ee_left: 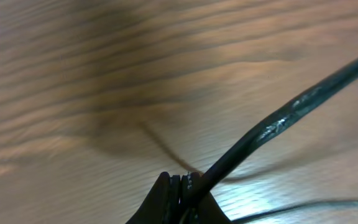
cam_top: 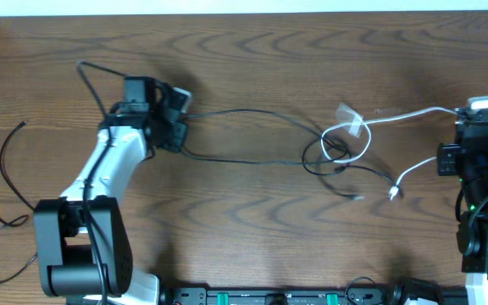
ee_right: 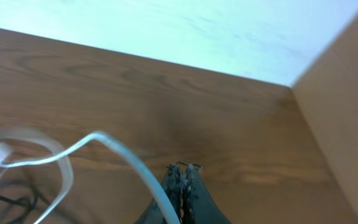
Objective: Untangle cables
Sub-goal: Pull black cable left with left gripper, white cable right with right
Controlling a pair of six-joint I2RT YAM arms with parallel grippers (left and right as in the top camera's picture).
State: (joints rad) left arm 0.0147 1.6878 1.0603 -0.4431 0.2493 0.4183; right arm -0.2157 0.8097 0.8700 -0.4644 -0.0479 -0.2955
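Cables (cam_top: 337, 148) lie knotted on the wooden counter (cam_top: 252, 68), right of its centre: thin black cords looped through one white cable (cam_top: 405, 114). A black cable (cam_top: 244, 114) runs left from the knot to the left arm's fingers (ee_left: 180, 186), which are closed tight on it, the cord pinched between the tips. The white cable stretches right from the knot to the right arm's fingers (ee_right: 183, 177). Those are shut too, with the white cable running close along one side; I cannot tell whether it is actually pinched. A white plug end (cam_top: 394, 195) lies on the counter between knot and right arm, near a black plug end (cam_top: 356, 196). Another black cord (cam_top: 7, 165) lies loose at the far left, well apart.
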